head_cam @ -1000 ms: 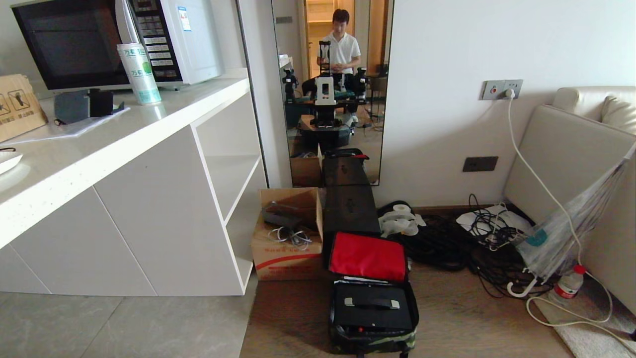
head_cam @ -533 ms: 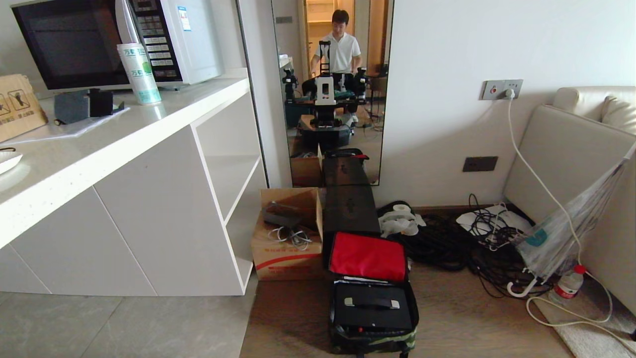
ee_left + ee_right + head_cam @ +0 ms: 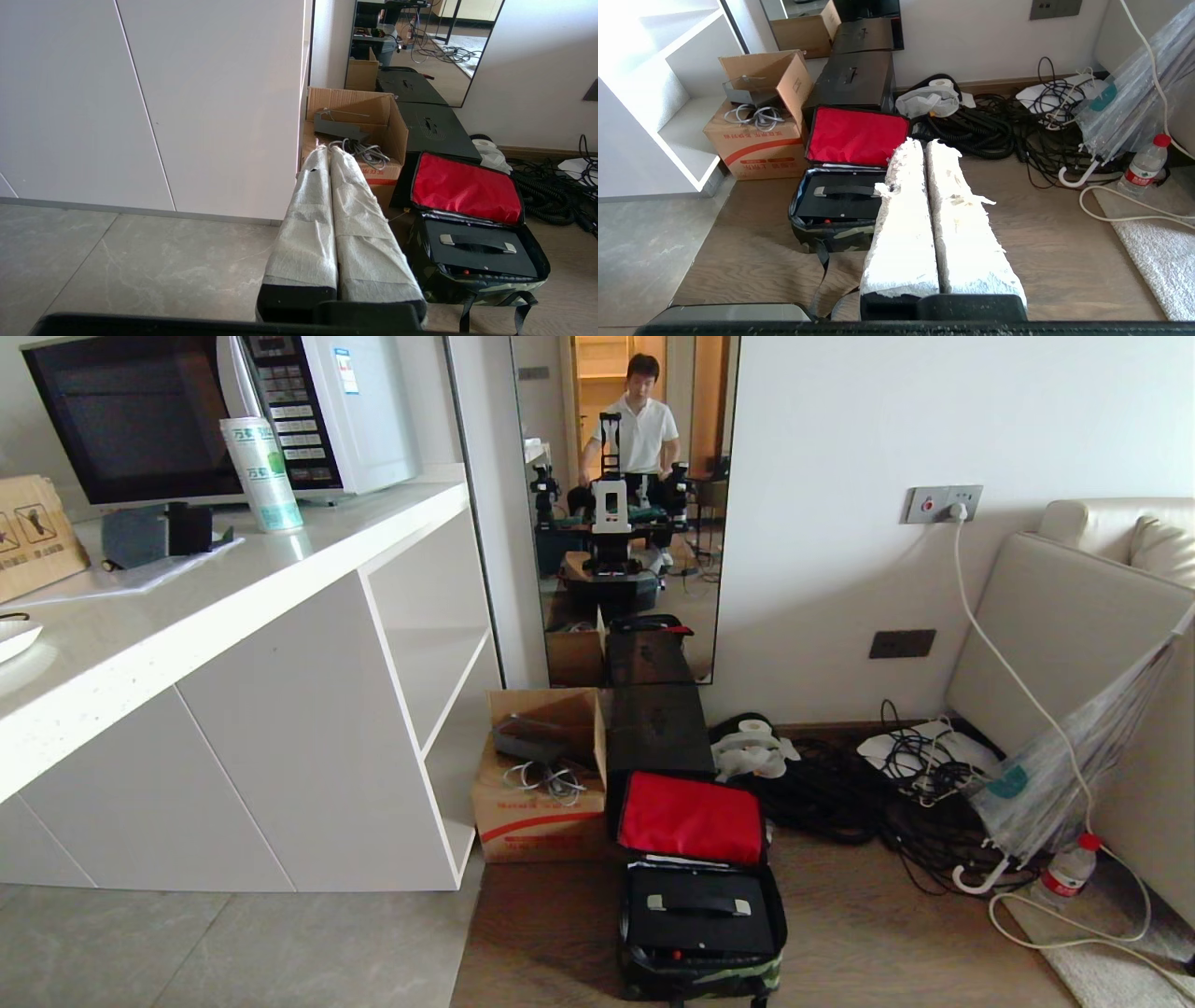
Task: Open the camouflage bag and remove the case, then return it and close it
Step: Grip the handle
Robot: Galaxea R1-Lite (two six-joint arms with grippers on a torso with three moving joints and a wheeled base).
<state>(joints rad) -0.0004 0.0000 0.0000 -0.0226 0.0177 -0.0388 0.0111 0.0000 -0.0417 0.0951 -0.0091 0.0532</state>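
The camouflage bag [image 3: 702,980] lies open on the wooden floor, its red-lined lid [image 3: 691,819] flipped up against a taller black box. The black case [image 3: 700,915] sits inside the bag, handle up. Neither arm appears in the head view. In the left wrist view my left gripper [image 3: 329,150] is shut and empty, hanging above the floor to the left of the bag [image 3: 467,290] and case [image 3: 481,261]. In the right wrist view my right gripper [image 3: 922,142] is shut and empty, above the floor to the right of the bag [image 3: 831,233] and case [image 3: 836,207].
An open cardboard box [image 3: 537,784] and the taller black box [image 3: 658,728] stand behind the bag. The white cabinet [image 3: 280,737] is on the left. Coiled cables [image 3: 840,793], an umbrella [image 3: 1055,775] and a water bottle [image 3: 1069,870] lie right. A mirror [image 3: 635,504] reflects a person.
The person reflected in the mirror has shifted a little. The bag, the case and both arms have stayed still.
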